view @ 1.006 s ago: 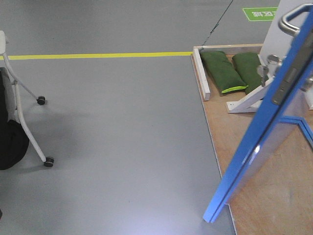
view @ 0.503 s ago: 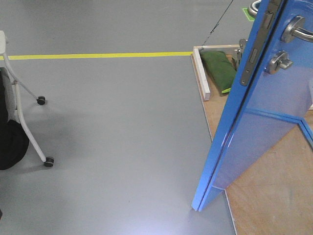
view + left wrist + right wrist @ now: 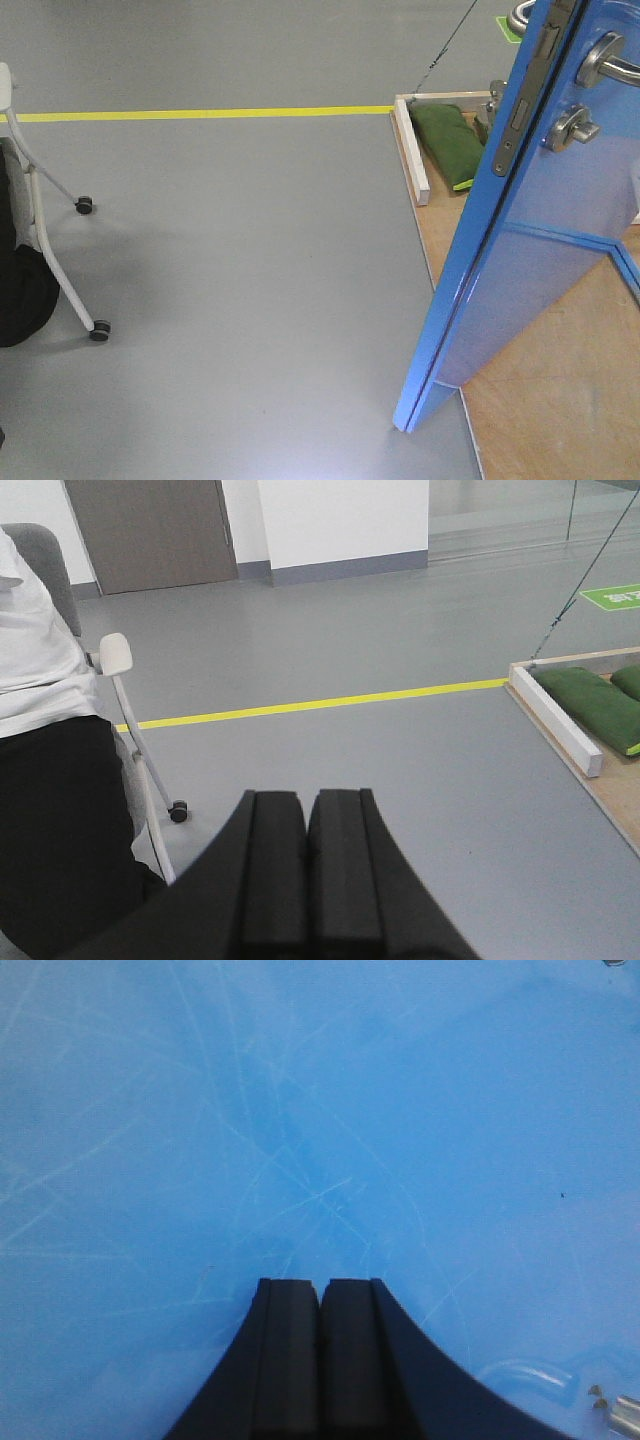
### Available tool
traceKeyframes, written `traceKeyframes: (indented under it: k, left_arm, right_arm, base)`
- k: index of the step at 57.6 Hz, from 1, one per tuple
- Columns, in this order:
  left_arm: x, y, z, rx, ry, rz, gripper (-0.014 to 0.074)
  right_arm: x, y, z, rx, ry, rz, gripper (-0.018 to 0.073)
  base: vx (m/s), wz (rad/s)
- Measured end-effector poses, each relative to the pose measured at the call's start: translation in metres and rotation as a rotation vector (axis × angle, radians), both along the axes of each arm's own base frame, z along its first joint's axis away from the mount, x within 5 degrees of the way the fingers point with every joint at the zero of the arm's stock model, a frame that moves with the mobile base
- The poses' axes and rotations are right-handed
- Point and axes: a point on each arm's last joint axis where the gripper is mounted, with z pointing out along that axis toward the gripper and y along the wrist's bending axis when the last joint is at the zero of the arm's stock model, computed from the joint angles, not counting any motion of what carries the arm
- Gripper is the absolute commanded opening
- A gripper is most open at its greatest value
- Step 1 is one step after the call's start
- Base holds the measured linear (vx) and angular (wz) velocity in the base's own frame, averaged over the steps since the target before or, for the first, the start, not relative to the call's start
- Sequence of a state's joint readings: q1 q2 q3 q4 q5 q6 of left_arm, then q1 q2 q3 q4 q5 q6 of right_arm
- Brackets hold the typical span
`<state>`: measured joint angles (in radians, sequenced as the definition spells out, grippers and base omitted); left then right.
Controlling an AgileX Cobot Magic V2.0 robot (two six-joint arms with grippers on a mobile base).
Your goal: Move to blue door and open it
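Observation:
The blue door [image 3: 520,270] stands ajar at the right of the front view, its edge toward me, bottom corner over the grey floor. Its steel lever handle [image 3: 608,58], thumb-turn lock [image 3: 566,127] and dark latch plate [image 3: 520,110] show near the top. In the right wrist view the scratched blue door [image 3: 300,1110] panel fills the frame, and my right gripper [image 3: 320,1282] is shut and empty, close against it. My left gripper [image 3: 307,794] is shut on nothing, hanging over the grey floor away from the door.
The door stands on a wooden platform [image 3: 560,400] with a white edge rail [image 3: 410,150] and green sandbags [image 3: 448,140]. A yellow floor line [image 3: 200,113] runs across. A wheeled chair [image 3: 60,260] with a seated person [image 3: 50,780] is at the left.
From one second ago the door has swung, its free edge moving left toward me, showing the handle side. Nothing has visibly moved in the last half second.

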<state>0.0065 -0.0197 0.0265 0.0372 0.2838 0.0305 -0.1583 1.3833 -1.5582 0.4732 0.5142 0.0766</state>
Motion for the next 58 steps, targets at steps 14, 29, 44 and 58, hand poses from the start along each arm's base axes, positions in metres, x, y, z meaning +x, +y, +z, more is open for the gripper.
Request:
traceKeyframes:
  k: [14, 29, 44, 58]
  left_arm:
    - [0.0, 0.0, 0.0, 0.0, 0.0, 0.0, 0.007]
    - [0.0, 0.0, 0.0, 0.0, 0.0, 0.0, 0.007]
    - [0.0, 0.0, 0.0, 0.0, 0.0, 0.0, 0.007]
    - [0.0, 0.0, 0.0, 0.0, 0.0, 0.0, 0.007]
  right_arm:
    - [0.0001, -0.0001, 0.0003, 0.001, -0.003, -0.001, 0.0002]
    - [0.0, -0.0001, 0.0002, 0.001, -0.002, -0.001, 0.0002]
    - [0.0, 0.0, 0.0001, 0.0, -0.001, 0.0, 0.0002]
    - [-0.001, 0.0003, 0.0005, 0.0, 0.001, 0.002, 0.0002]
  base:
    - [0.0, 0.0]
    - [0.0, 0.0]
    - [0.0, 0.0]
    - [0.02, 0.01]
